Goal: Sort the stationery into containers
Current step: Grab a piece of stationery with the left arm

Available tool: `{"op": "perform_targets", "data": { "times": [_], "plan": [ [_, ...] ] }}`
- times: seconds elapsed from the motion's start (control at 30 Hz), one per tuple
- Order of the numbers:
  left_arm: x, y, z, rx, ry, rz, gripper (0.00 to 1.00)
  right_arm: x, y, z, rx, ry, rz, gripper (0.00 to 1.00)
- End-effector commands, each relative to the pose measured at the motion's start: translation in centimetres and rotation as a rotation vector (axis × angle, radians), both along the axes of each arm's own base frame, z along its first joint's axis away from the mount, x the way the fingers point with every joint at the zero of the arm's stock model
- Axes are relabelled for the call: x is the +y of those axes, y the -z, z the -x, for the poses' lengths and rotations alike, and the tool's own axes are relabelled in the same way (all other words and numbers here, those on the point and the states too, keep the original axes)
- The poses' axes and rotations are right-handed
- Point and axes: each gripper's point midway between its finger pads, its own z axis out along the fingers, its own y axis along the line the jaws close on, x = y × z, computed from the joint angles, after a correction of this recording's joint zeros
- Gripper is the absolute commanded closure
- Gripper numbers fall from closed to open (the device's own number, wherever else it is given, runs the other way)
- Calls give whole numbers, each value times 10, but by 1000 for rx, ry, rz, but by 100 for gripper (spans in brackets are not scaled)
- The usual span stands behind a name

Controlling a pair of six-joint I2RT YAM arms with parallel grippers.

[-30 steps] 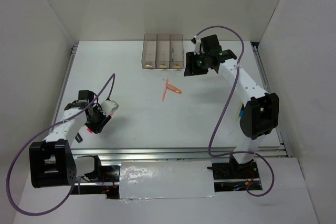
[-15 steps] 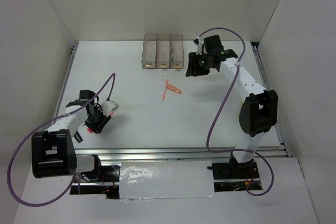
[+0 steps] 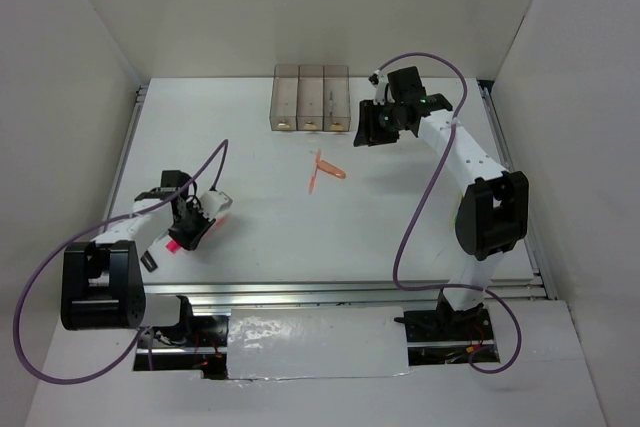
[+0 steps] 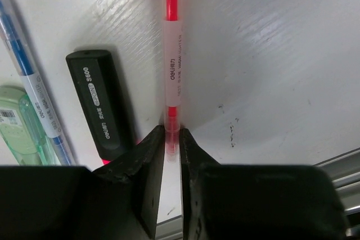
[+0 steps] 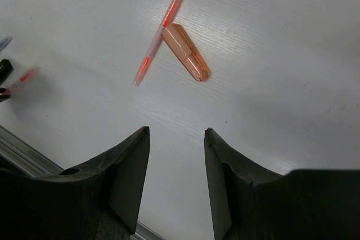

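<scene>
My left gripper (image 4: 172,133) is shut on the end of a red pen with a white label (image 4: 172,66), low over the table at the near left (image 3: 197,225). Beside it lie a pink highlighter with a black cap (image 4: 98,102), a blue-tipped marker (image 4: 31,82) and a pale green pen (image 4: 19,125). My right gripper (image 5: 175,133) is open and empty, hovering to the right of the three joined bins (image 3: 310,99) in the top view (image 3: 372,127). A thin orange pen (image 5: 159,36) and a short salmon pen (image 5: 185,59) lie crossed mid-table (image 3: 325,173).
A thin pen stands in the right-hand bin (image 3: 327,102). A black marker (image 3: 150,260) lies near the table's front rail (image 3: 300,289). White walls enclose the table on three sides. Purple cables loop from both arms.
My left gripper has shifted right and a little toward the back, with the red pen in its jaws. The right arm shifted slightly at first, then stayed still.
</scene>
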Motion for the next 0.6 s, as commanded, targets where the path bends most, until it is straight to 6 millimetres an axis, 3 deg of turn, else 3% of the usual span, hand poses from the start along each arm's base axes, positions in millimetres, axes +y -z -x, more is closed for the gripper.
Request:
{"op": "perform_targets", "data": {
  "times": [0.0, 0.37, 0.5, 0.57],
  "plan": [
    [-8, 2, -6, 0, 1, 14, 72, 1, -10, -2, -15, -5, -11, 50],
    [-23, 14, -3, 49, 30, 16, 69, -2, -10, -3, -13, -1, -15, 50],
    [-28, 11, -6, 40, 41, 31, 63, -4, -10, -3, -8, -1, -15, 50],
    [-33, 8, -7, 36, 45, 43, 65, -5, -10, -2, -6, -1, -15, 50]
  ]
}}
